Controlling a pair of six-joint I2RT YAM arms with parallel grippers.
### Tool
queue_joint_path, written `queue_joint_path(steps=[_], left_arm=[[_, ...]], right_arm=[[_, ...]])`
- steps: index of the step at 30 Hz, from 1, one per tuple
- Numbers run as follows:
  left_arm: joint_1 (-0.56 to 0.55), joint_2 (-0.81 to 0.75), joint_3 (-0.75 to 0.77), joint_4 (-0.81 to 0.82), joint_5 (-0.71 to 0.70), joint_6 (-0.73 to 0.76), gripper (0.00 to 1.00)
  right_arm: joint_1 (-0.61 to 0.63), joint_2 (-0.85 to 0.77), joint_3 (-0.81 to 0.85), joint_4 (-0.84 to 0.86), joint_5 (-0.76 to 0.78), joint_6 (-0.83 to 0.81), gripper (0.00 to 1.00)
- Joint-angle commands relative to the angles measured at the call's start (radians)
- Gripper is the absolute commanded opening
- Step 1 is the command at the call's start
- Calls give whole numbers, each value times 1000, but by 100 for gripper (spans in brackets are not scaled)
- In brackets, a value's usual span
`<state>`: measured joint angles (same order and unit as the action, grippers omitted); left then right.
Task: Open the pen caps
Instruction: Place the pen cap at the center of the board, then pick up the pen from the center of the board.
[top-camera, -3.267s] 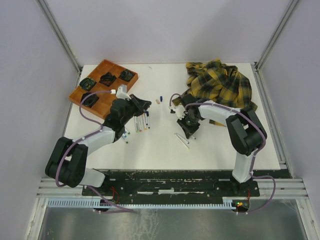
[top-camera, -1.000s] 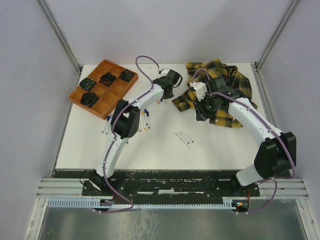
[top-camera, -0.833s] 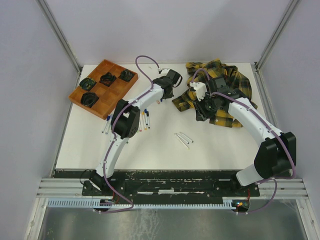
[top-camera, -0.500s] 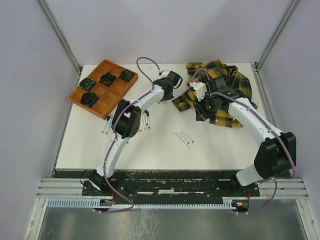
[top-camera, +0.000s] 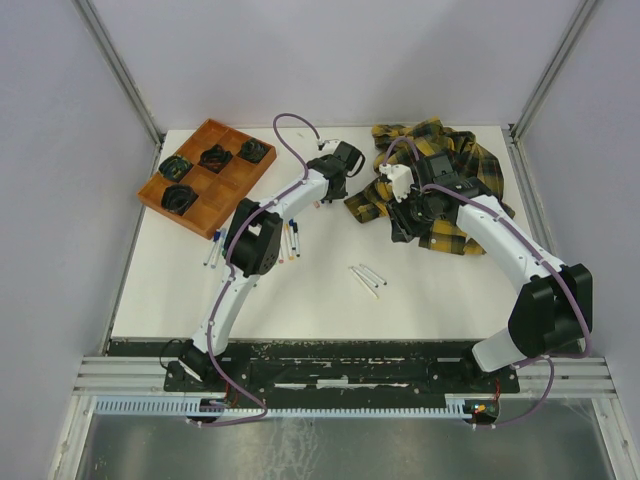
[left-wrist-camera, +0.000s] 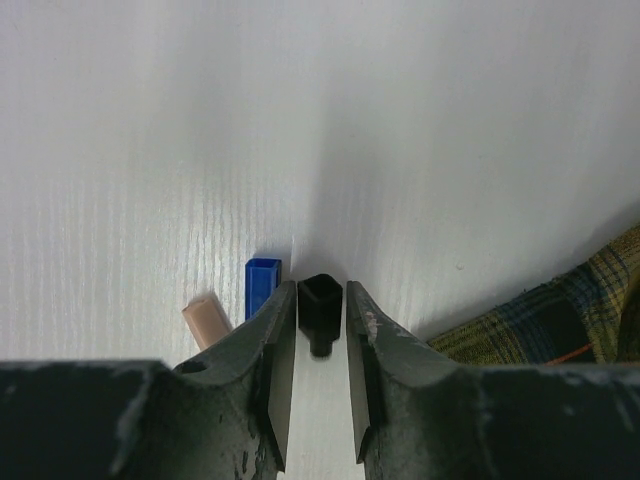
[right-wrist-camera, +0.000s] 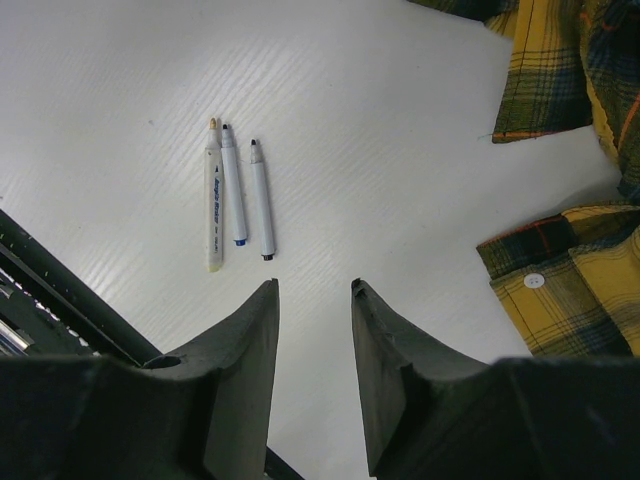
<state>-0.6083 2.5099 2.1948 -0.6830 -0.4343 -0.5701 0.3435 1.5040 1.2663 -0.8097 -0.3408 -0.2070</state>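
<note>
The only writing I can spot is a dark printed line running along the pale barrel of the leftmost marker (right-wrist-camera: 213, 225), one of three lying side by side on the bench (right-wrist-camera: 400, 150). The letters are too small and blurred to read.

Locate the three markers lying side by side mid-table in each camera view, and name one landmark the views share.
Top external: the three markers lie just right of the picture's centre.
Left wrist: not in it.
Right wrist: upper left.
Shared landmark: the yellow plaid shirt, at top right in the top view, in the lower right corner in the left wrist view, and along the right edge in the right wrist view.
</note>
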Motion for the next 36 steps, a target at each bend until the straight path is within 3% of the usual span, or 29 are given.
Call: queue_joint_path(steps=[1, 12, 26, 31, 36], left_arm=[[2, -28, 46, 5, -2, 44, 34], [1, -146, -23, 60, 66, 62, 34], [0, -792, -886, 729, 228, 139, 35], [1, -1021, -1222, 952, 224, 152, 48], [5, -1191, -1430, 1016, 207, 130, 69]], right_arm=[[-4, -33, 16, 21, -21, -1, 43], [-5, -39, 14, 20, -36, -3, 43], [-4, -75, 9, -1, -126, -70, 43], [-5, -82, 10, -16, -177, -99, 42], [-5, -81, 13, -34, -212, -125, 42]])
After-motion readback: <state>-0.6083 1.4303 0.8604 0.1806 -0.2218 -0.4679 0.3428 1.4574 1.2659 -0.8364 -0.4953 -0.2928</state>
